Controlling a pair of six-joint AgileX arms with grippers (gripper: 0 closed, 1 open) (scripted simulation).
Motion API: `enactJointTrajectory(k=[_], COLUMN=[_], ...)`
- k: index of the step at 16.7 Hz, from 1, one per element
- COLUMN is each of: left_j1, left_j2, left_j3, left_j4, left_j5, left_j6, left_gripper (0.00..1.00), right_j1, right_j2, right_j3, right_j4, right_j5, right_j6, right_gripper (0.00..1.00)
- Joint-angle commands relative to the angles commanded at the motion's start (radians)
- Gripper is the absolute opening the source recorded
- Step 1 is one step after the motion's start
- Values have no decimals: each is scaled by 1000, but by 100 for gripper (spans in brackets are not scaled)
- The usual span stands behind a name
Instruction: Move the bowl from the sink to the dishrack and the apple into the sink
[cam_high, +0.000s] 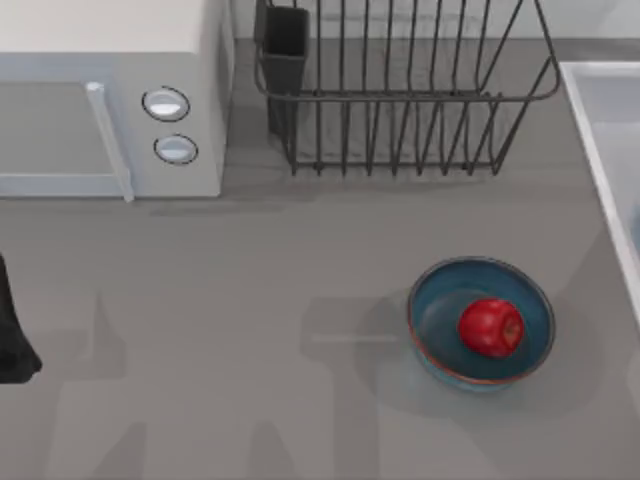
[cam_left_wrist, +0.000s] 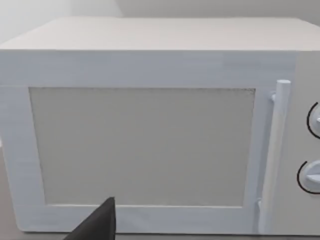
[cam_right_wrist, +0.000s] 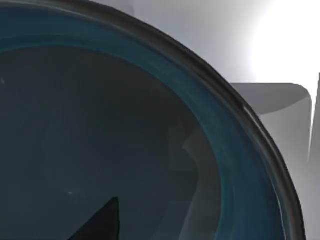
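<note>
A teal-blue bowl (cam_right_wrist: 125, 130) looms very close in the right wrist view, its dark inside facing the camera, with the pale sink (cam_right_wrist: 272, 107) behind it. A dark part of my right gripper (cam_right_wrist: 100, 222) hangs just over that bowl's inside. In the top view the sink (cam_high: 605, 110) runs along the right edge. The red apple (cam_high: 491, 327) lies inside a second, identical bowl (cam_high: 440, 300) on the grey counter at centre right. The dark wire dishrack (cam_high: 400, 100) stands at the back with nothing in it. My left arm (cam_high: 10, 340) is parked at the left edge.
A white microwave (cam_high: 110, 100) with two round knobs stands at the back left, and the left wrist view faces its door (cam_left_wrist: 142, 145) and handle. A black square utensil cup (cam_high: 286, 45) sits at the dishrack's left corner.
</note>
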Motion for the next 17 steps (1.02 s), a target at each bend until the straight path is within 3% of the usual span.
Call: enactJointTrajectory(k=[4, 17], left_j1=[0, 0], left_j2=[0, 0], left_j3=[0, 0], left_j4=[0, 0], left_j5=[0, 0], left_j6=[0, 0], left_gripper=[100, 100], right_j1=[0, 0], right_j2=[3, 3], right_j3=[-3, -3], right_j4=[5, 5], right_j5=[0, 0], right_j6=[0, 0], right_gripper=[100, 2])
